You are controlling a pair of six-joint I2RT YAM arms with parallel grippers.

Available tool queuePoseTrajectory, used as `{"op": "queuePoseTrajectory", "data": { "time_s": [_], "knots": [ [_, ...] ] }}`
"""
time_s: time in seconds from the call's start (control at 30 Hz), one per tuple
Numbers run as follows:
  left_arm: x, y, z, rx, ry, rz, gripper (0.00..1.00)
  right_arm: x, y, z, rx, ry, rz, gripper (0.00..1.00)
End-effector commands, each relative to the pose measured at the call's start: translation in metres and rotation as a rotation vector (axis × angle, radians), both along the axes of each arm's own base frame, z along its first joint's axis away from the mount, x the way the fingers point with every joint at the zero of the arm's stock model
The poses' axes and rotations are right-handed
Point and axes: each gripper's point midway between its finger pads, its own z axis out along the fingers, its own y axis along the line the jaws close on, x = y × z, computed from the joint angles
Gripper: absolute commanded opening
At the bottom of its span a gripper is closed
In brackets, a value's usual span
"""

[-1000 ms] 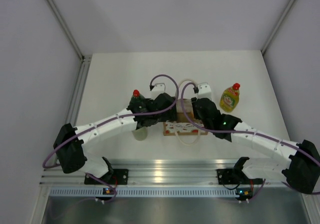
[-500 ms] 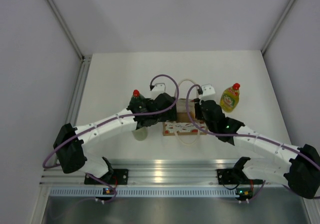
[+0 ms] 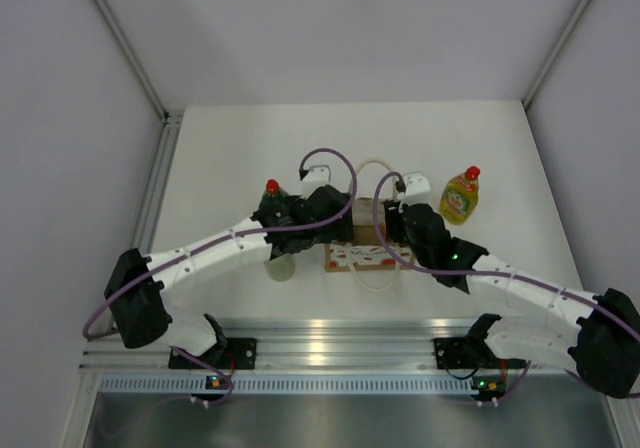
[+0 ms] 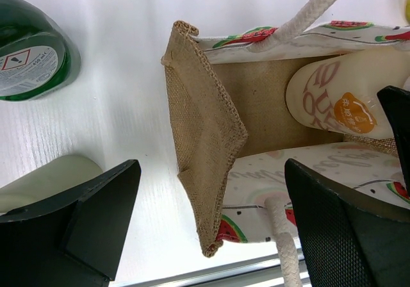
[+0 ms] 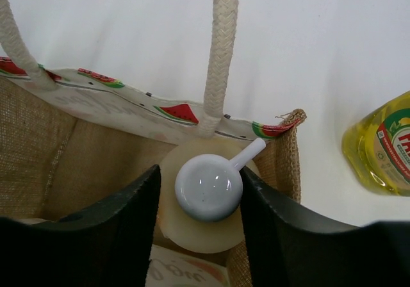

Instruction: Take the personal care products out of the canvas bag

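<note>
cream bottle [image 5: 198, 232]: mostly hidden inside canvas bag [image 5: 57, 152] | right pincer [image 5: 200, 175] straddles nozzle [image 5: 208, 186]

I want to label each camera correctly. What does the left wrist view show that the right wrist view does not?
Only left wrist: the dark green bottle and the pale bottle outside the canvas bag, with the open left gripper. Only right wrist: the yellow bottle, and the white nozzle between the fingers of the right gripper. Both: that bag with the cream bottle inside.
</note>
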Motion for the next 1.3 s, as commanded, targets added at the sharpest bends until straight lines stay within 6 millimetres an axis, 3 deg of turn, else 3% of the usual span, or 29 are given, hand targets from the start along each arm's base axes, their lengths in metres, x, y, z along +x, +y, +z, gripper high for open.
{"op": "queuePoseTrajectory", "data": {
  "time_s": [0.0, 0.2, 0.3, 0.33, 0.4, 0.43, 0.53, 0.73, 0.93, 1.27],
  "knots": [
    [0.005, -0.001, 0.025, -0.053, -0.069, 0.007, 0.98, 0.008, 0.003, 0.012, 0.023, -0.038, -0.005, 0.46],
    [0.005, 0.000, 0.025, -0.048, -0.069, 0.003, 0.98, 0.015, 0.002, 0.001, -0.004, -0.030, -0.013, 0.41],
    [0.004, 0.001, 0.024, -0.046, -0.070, 0.000, 0.98, 0.015, 0.005, -0.004, -0.001, -0.026, 0.000, 0.31],
    [0.004, 0.001, 0.025, -0.046, -0.072, 0.000, 0.98, 0.014, 0.006, -0.004, -0.002, -0.027, 0.011, 0.18],
    [0.004, 0.002, 0.025, -0.046, -0.072, 0.001, 0.98, 0.014, 0.008, -0.002, 0.010, -0.041, 0.023, 0.02],
    [0.004, 0.002, 0.026, -0.047, -0.074, 0.001, 0.98, 0.013, 0.010, -0.001, 0.012, -0.046, 0.040, 0.00],
    [0.004, 0.002, 0.025, -0.047, -0.075, 0.005, 0.98, 0.016, 0.017, 0.023, 0.025, -0.114, 0.084, 0.00],
    [0.005, 0.005, 0.026, -0.053, -0.081, 0.028, 0.98, 0.020, 0.026, 0.092, 0.127, -0.295, 0.130, 0.00],
    [0.005, 0.007, 0.024, -0.050, -0.079, 0.034, 0.98, 0.018, 0.027, 0.124, 0.167, -0.352, 0.144, 0.00],
    [0.006, 0.006, 0.023, -0.048, -0.078, 0.040, 0.98, 0.008, 0.019, 0.161, 0.206, -0.408, 0.153, 0.00]
  ]
}}
